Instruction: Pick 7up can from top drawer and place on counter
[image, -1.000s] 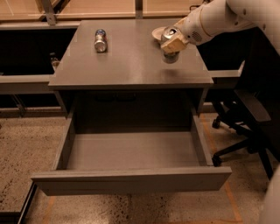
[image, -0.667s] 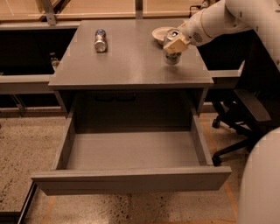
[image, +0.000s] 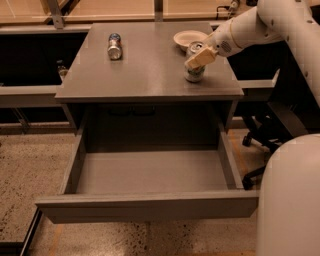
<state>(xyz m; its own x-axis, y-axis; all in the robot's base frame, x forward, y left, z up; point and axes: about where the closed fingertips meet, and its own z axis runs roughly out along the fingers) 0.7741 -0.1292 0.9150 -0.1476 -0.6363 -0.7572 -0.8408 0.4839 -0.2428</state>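
The 7up can (image: 194, 74) stands upright near the right edge of the counter (image: 150, 70). My gripper (image: 199, 58) reaches in from the upper right and is opening around the can's upper part, with one cream finger across its front. The can's bottom is at the counter surface; I cannot tell whether it touches. The top drawer (image: 150, 207) is pulled fully out below the counter and its flat bottom holds nothing.
A blue-and-red-labelled silver can (image: 114, 46) lies on its side at the counter's back left. A white bowl (image: 188, 37) sits just behind the 7up can. An office chair (image: 262, 142) stands to the right. My white body (image: 290, 200) fills the lower right corner.
The gripper and can have shifted slightly and sit a little lower over the counter's right side. The drawer and the other can have not moved.
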